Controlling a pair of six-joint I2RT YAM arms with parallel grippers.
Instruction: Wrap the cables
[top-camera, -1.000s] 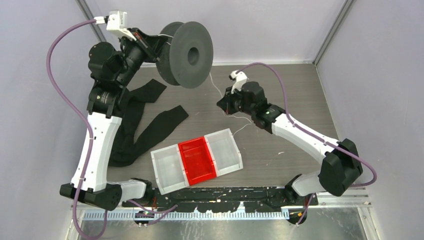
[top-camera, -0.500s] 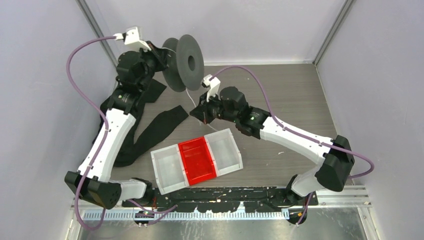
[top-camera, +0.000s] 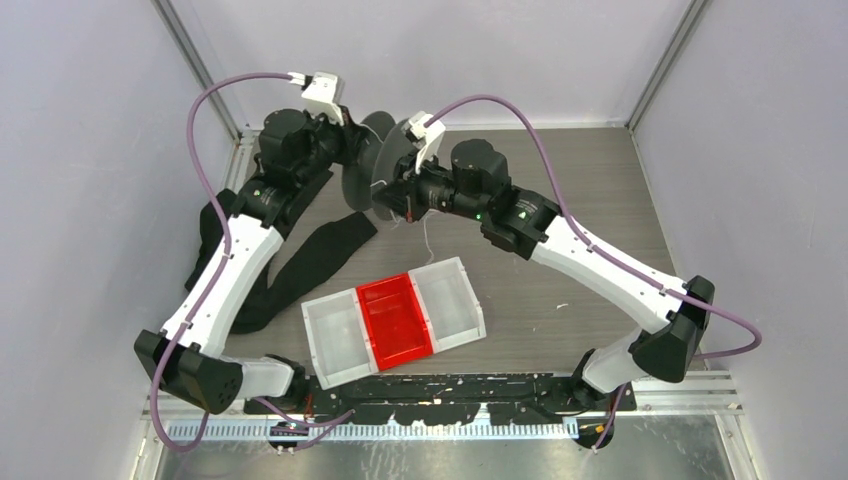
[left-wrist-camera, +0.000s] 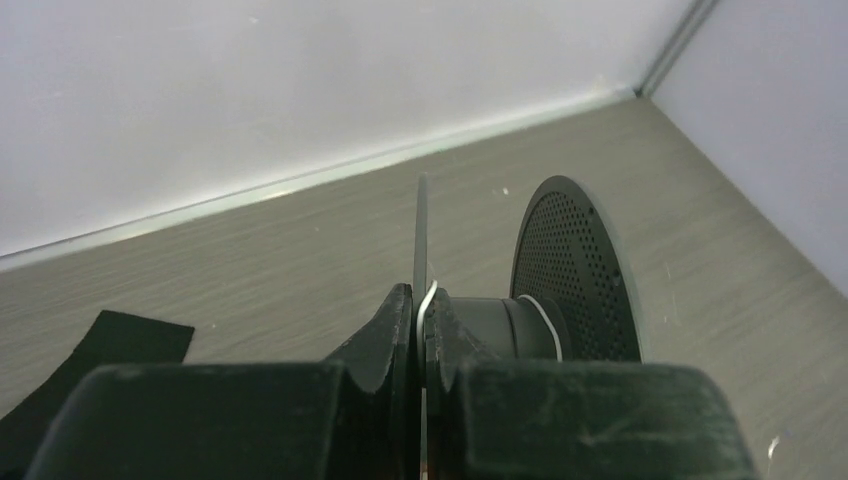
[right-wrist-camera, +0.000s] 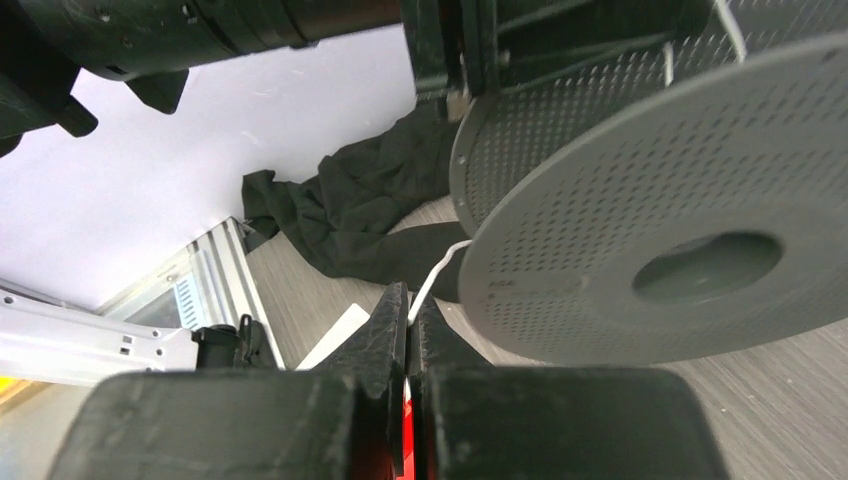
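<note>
cable (right-wrist-camera: 437, 265) pinched in right end effector (right-wrist-camera: 407, 300), just beside spool (right-wrist-camera: 650, 250)

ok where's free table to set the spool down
Bare table lies in the far right corner beyond the right arm, and between the tray and that arm's base. Far left is crowded: the spool in the left gripper, the right gripper pinching the cable, the black strap.

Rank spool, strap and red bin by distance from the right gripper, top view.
1. spool: far side, right beside the right gripper, which pinches the cable.
2. strap: left side.
3. red bin: near edge, centre.
</note>
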